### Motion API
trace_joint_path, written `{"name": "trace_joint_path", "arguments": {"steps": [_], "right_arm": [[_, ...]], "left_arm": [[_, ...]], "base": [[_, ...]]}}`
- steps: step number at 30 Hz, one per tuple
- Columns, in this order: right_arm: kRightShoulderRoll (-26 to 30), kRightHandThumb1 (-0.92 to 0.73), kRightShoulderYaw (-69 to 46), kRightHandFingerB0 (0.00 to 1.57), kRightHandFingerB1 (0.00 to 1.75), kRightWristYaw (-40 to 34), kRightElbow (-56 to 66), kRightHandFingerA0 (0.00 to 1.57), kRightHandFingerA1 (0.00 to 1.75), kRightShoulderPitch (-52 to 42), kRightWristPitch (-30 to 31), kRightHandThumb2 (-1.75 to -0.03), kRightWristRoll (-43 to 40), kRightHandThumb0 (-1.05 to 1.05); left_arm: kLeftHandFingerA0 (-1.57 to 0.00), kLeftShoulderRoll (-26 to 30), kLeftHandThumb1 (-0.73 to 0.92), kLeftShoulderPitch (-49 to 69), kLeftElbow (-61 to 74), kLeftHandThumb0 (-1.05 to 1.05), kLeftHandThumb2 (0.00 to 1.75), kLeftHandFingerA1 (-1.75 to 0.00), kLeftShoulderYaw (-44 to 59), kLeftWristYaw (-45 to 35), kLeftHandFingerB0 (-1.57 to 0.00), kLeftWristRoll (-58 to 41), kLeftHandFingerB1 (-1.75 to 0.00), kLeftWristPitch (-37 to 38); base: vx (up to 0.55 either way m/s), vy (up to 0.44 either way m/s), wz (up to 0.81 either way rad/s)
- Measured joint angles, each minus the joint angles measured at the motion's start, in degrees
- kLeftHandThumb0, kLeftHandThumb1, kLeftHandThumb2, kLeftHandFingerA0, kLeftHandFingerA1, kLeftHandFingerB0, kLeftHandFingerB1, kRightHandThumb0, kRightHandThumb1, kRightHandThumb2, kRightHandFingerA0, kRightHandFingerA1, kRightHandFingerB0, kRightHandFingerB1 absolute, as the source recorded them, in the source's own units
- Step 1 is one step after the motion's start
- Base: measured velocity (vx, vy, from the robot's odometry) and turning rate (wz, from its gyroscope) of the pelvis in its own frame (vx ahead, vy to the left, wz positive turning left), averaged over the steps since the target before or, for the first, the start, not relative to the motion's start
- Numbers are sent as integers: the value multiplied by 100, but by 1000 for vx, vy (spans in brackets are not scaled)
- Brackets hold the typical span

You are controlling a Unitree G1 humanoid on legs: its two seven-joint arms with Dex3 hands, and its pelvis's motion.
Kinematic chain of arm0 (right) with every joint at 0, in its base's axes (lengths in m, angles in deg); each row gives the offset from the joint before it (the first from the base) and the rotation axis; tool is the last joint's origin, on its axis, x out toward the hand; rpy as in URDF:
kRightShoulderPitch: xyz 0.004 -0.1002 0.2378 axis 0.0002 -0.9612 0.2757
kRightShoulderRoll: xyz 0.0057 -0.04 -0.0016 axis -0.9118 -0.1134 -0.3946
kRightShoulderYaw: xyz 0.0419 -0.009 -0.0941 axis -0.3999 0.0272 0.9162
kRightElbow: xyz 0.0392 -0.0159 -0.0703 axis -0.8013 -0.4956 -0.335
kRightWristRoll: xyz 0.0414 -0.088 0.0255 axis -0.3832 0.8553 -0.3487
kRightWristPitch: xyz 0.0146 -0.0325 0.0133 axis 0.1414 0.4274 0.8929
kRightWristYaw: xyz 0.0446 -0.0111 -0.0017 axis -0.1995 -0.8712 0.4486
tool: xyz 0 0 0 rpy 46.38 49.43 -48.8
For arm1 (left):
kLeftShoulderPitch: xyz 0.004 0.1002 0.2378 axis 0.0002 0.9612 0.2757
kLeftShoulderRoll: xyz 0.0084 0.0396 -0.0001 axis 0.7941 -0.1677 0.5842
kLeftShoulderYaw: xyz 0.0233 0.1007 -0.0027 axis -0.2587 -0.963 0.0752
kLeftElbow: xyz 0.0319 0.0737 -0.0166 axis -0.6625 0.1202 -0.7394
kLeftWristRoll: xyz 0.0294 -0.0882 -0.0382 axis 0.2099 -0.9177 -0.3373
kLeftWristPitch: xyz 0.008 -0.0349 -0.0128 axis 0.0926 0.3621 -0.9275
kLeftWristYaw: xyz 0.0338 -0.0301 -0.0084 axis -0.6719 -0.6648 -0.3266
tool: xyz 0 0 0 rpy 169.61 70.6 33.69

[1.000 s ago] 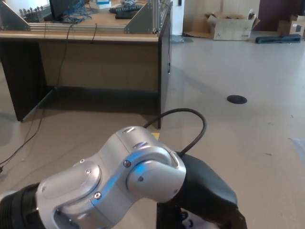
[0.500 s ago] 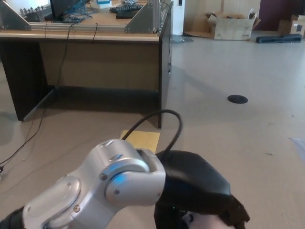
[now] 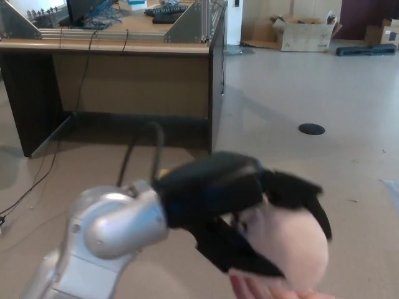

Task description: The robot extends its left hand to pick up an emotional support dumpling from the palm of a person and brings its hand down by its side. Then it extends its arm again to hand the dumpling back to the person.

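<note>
A pale floor (image 3: pixel 324 93) fills the frame, with a dark desk (image 3: pixel 124 75) in the upper left, a cardboard box (image 3: pixel 302 34) in the upper right and a black round floor plate (image 3: pixel 311 129) at right of centre. In the lower middle, the left hand (image 3: pixel 237 199), blurred, has its black fingers (image 3: pixel 299 190) wrapped over a pale pink dumpling (image 3: pixel 287 249), holding it. A person's fingertips (image 3: pixel 255 289) show just beneath it at the bottom edge.
</note>
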Motion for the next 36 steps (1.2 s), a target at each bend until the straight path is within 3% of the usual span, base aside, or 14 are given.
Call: {"name": "trace_joint_path", "arguments": {"steps": [1, 4, 8, 9, 17, 20, 21, 24, 25, 26, 27, 28, 29, 36], "right_arm": [[-6, -65, 0, 50, 39, 0, 0, 73, 47, 0, 0, -59, 4, -30], [-19, -66, 1, 50, 39, -1, 0, 73, 48, -1, 0, -59, 13, -30], [-43, -66, 1, 50, 39, -1, -1, 73, 48, -1, 0, -59, 39, -30], [-47, -65, 1, 51, 39, -2, -1, 73, 48, -1, 0, -59, 44, -31], [-119, -64, 2, 52, 39, -5, -12, 73, 48, -1, 0, -59, 79, -31], [-125, -65, 2, 52, 40, -10, -14, 74, 49, -1, 0, -59, 80, -31], [-127, -65, 2, 51, 40, -11, -15, 74, 49, -1, 0, -59, 80, -31], [-129, -65, 2, 51, 40, -21, -18, 74, 49, -3, 0, -59, 83, -31], [-130, -66, 1, 51, 39, -27, -18, 72, 48, -6, 0, -59, 86, -30], [-131, -66, 2, 51, 39, -34, -20, 72, 48, -13, 0, -59, 88, -30], [-131, -66, 2, 51, 39, -34, -20, 72, 48, -13, 0, -59, 88, -32], [-132, -66, 4, 51, 39, -47, -21, 72, 48, -30, 0, -59, 92, -32], [-132, -65, 5, 51, 39, -52, -23, 72, 48, -37, 0, -59, 94, -32], [-132, -64, 8, 52, 40, -111, -38, 76, 50, -128, 0, -59, 111, -30]], "left_arm": [[-79, -61, 79, 27, 5, -13, 66, -136, 183, 15, -89, -96, -69, -60], [-75, -208, 83, 82, 16, -17, 67, -141, 669, 46, -87, -365, -74, -243], [-75, -223, 83, 169, -59, -17, 67, -141, 1443, 56, -87, -845, -74, -498], [-81, -223, 75, 183, -77, -37, 67, -143, 1581, 59, -78, -938, -81, -552], [-89, -179, 77, 413, -644, -38, 62, -148, 3188, 62, -60, -1844, -91, -1190], [-91, -145, 74, 540, -925, -38, 66, -146, 3761, 63, -66, -2130, -87, -1443], [-96, -134, 77, 590, -1013, -35, 62, -137, 3921, 62, -73, -2202, -81, -1515], [-96, -80, 77, 819, -1393, -35, 62, -137, 4506, 62, -73, -2452, -81, -1776], [-102, -46, 75, 971, -1656, -29, 64, -133, 4858, 65, -84, -2585, -74, -1930], [-102, -14, 75, 1115, -1891, -29, 64, -133, 5156, 71, -84, -2706, -74, -2068], [-106, -14, 64, 1115, -1891, -33, 97, -120, 5156, 71, -82, -2706, -84, -2068], [-106, 22, 64, 1356, -2259, -33, 97, -120, 5549, 79, -82, -2861, -84, -2246], [-96, 31, 78, 1437, -2383, -32, 65, -134, 5660, 81, -82, -2915, -79, -2298], [-92, 70, 75, 2335, -3884, -24, 66, -146, 6728, 112, -83, -3434, -83, -2927]], "base": [[0, 0, 0], [0, 0, 0], [0, 0, 0], [0, 0, 0], [0, 0, 0], [0, 0, 0], [0, 0, 0], [0, 0, 0], [0, 0, 0], [0, 0, 0], [0, 0, 0], [0, 0, 0], [0, 0, 0], [0, 0, 0]]}}
